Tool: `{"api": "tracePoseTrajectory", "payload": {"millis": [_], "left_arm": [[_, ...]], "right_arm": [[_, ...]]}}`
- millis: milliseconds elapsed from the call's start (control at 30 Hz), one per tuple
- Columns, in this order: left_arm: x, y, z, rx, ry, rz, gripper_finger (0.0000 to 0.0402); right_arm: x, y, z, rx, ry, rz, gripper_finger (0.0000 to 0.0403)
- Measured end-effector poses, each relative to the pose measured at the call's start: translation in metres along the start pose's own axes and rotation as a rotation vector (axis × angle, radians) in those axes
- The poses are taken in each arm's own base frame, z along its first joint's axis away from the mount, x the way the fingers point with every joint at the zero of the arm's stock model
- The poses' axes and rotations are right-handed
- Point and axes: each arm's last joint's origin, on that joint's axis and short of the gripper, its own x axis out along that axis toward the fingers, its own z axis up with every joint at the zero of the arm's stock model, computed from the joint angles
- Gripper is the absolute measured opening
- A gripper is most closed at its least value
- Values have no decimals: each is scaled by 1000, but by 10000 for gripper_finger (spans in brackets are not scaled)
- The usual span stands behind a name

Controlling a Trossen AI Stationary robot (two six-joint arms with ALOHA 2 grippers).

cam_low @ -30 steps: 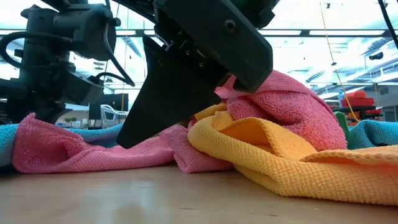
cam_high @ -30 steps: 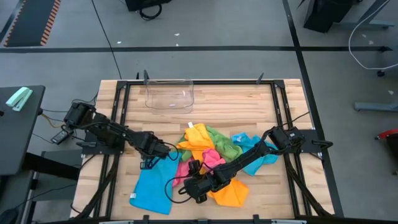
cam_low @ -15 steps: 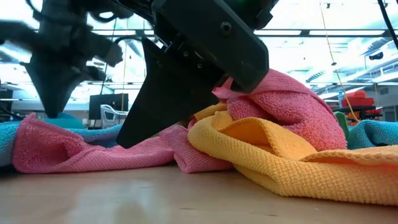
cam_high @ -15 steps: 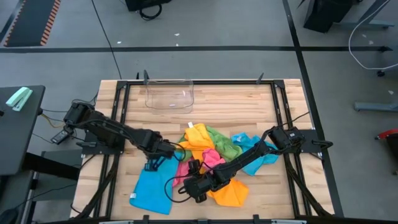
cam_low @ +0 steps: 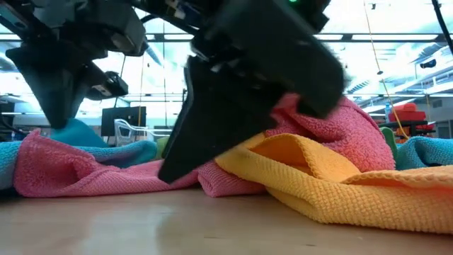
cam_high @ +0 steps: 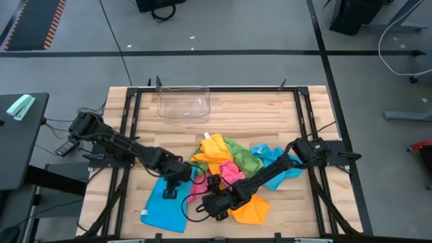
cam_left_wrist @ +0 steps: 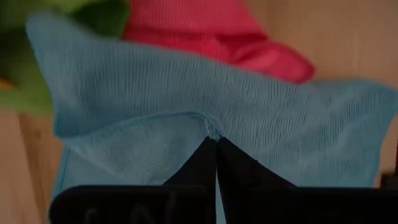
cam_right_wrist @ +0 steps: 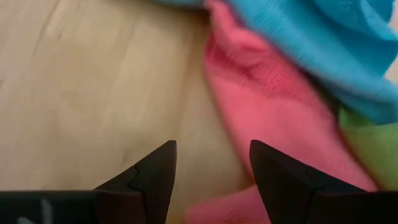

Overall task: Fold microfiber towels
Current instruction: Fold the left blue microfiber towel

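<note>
The left tool [cam_left_wrist: 214, 140] pinches the blue towel [cam_high: 165, 202]; the right tool [cam_right_wrist: 211, 163] hangs wide. The thin pinch could slip, dropping the cloth.

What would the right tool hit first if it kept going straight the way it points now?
Probably the pink towel: the open right tool points over bare table at its edge, with the blue towel beyond. Depth is unclear.

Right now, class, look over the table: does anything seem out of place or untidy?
Yes. The towels are not stacked: orange, green and pink ones lie crumpled in one heap mid-table. One blue towel lies apart, its edge pinched up by the left hand. The right hand is open over bare wood beside the pink towel.
</note>
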Motion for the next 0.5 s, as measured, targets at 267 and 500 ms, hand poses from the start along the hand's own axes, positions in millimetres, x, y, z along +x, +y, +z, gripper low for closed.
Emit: {"api": "tracePoseTrajectory", "payload": {"millis": [267, 500], "left_arm": [[11, -13, -5, 66, -104, -8, 26], [8, -30, 1, 155, -176, -81, 7]], "right_arm": [[-1, 2, 1, -4, -7, 1, 213], [-1, 2, 1, -4, -8, -1, 213]]}}
